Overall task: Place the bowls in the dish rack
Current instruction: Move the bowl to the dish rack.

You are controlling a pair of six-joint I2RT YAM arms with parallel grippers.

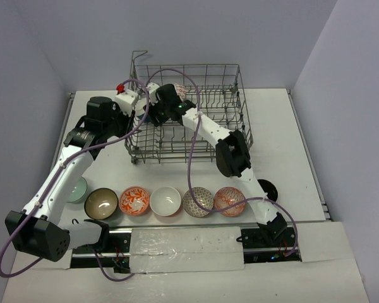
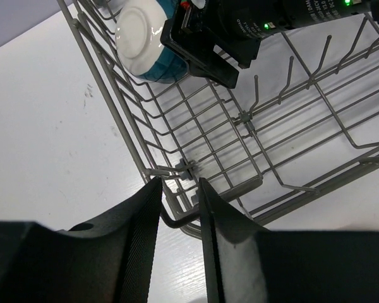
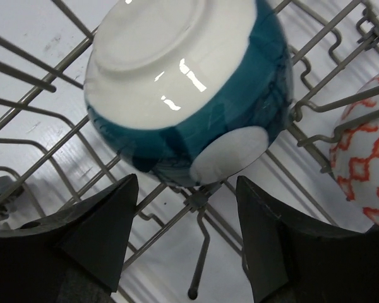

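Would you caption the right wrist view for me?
Right gripper, jaws open, facing a teal bowl lying in the dish rack.

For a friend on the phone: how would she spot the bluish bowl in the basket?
Find the grey wire dish rack at the back of the white table. Near its left side a round ceramic bowl lies tilted, underside showing. It is teal with a white foot, unlike the red-latticed white bowl beside it.

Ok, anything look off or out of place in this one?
Nothing is spilled or broken. The teal bowl leans tilted on the dish rack tines, white foot outward. Also, the left gripper hovers empty by the rack's left side.
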